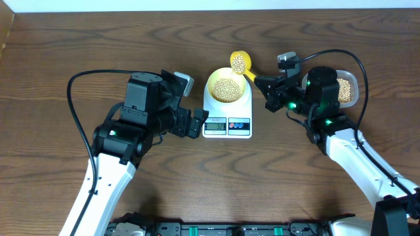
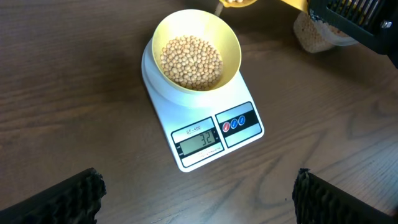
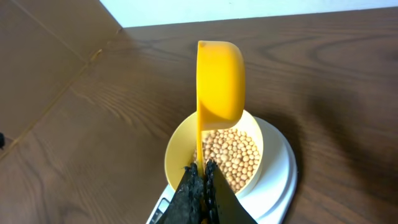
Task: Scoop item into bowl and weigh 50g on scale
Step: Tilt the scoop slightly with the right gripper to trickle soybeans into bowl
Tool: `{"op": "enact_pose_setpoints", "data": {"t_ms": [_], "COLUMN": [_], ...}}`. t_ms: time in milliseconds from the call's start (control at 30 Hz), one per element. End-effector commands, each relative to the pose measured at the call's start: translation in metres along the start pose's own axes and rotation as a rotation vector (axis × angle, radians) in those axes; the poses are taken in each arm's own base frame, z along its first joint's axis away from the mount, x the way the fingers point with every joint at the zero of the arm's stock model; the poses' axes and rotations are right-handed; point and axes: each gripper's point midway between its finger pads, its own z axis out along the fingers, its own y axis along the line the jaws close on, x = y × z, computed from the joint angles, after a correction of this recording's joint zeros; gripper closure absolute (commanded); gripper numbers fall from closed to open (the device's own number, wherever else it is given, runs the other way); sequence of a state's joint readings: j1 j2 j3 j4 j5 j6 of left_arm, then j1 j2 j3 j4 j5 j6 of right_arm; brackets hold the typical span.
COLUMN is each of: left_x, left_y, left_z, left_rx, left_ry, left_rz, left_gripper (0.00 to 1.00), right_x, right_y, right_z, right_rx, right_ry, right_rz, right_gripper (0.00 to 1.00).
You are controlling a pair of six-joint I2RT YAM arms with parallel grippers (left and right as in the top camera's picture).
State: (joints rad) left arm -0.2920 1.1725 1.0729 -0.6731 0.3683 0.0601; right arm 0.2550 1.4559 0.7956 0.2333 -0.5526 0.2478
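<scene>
The pale yellow bowl (image 1: 227,87) sits on the white scale (image 1: 227,121) and holds many beige beans (image 2: 191,61). The scale's display (image 2: 199,142) reads 32. My right gripper (image 1: 266,84) is shut on the handle of a bright yellow scoop (image 1: 239,63), held above the bowl's far rim with some beans in it. In the right wrist view the scoop (image 3: 219,81) is turned on its side over the bowl (image 3: 180,155). My left gripper (image 2: 196,196) is open and empty, just left of the scale.
A clear plastic tub of beans (image 1: 346,88) stands at the right behind my right arm; it also shows in the left wrist view (image 2: 314,36). The table's far edge (image 1: 210,8) meets a white wall.
</scene>
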Motion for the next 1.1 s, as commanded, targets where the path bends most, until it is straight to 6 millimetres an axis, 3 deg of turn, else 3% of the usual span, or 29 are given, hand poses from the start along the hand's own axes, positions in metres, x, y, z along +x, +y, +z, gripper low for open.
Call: {"op": "enact_pose_setpoints", "data": {"t_ms": [0, 1067], "left_x": [0.001, 0.001], "left_y": [-0.002, -0.002], "left_z": [0.001, 0.001], "left_rx": [0.010, 0.010], "left_ry": [0.004, 0.004], "left_rz": [0.010, 0.010], "left_gripper": [0.01, 0.01], "right_x": [0.004, 0.020], "right_y": [0.002, -0.005], "right_z": [0.005, 0.018], "right_rx": [0.011, 0.016], "right_ry": [0.007, 0.050], "right_rz": [-0.043, -0.094], "right_gripper": [0.99, 0.99]}}
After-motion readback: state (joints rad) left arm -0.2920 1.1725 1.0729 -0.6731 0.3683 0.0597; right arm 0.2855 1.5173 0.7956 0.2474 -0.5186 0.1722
